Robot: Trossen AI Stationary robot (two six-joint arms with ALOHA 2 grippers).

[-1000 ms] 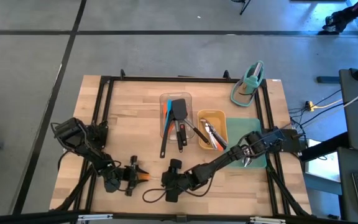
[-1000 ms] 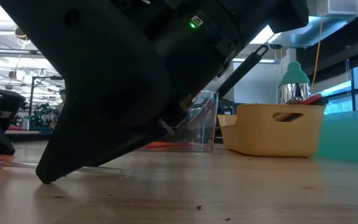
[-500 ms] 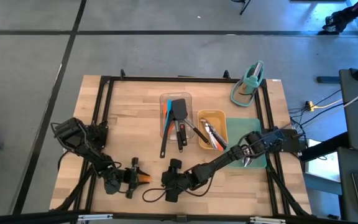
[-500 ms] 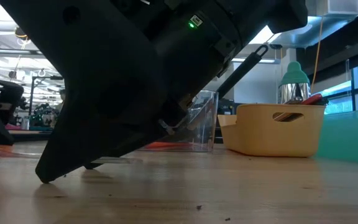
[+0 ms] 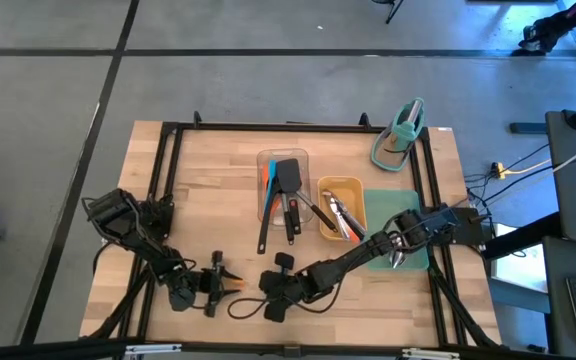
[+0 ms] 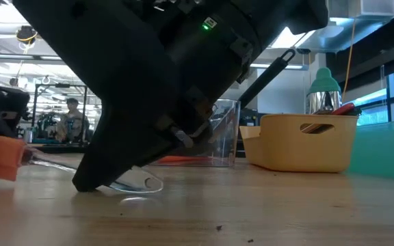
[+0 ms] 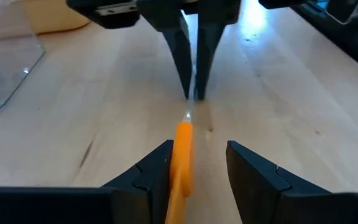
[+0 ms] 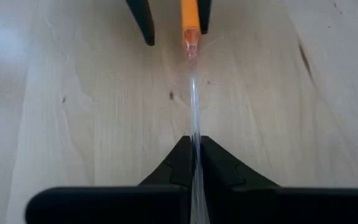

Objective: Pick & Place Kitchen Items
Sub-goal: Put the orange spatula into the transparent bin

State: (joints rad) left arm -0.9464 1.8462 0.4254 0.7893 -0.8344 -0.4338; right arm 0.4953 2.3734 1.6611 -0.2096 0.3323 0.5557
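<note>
Yellow tray (image 5: pixel 352 187), clear tray (image 5: pixel 265 160), teal stand (image 5: pixel 400 135).

Both arms reach low, tips facing each other. The right claw (image 5: pixel 258 303) is pinched tight; just opposite, the left claw (image 5: pixel 230 285) stands partly spread.

A robotics lab or workshop, not a home kitchen. The wooden table (image 5: pixel 218 170) sits in a black metal frame (image 5: pixel 173 150) on a grey concrete floor (image 5: pixel 268 80) marked with dark lines. Beyond the right gripper (image 6: pixel 91 183), across the table, an open hall shows ceiling lights, exposed ducts and a person (image 6: pixel 72 121) among equipment racks. Loose cables (image 5: pixel 513 168) lie on the floor past the table's edge on that arm's side.
</note>
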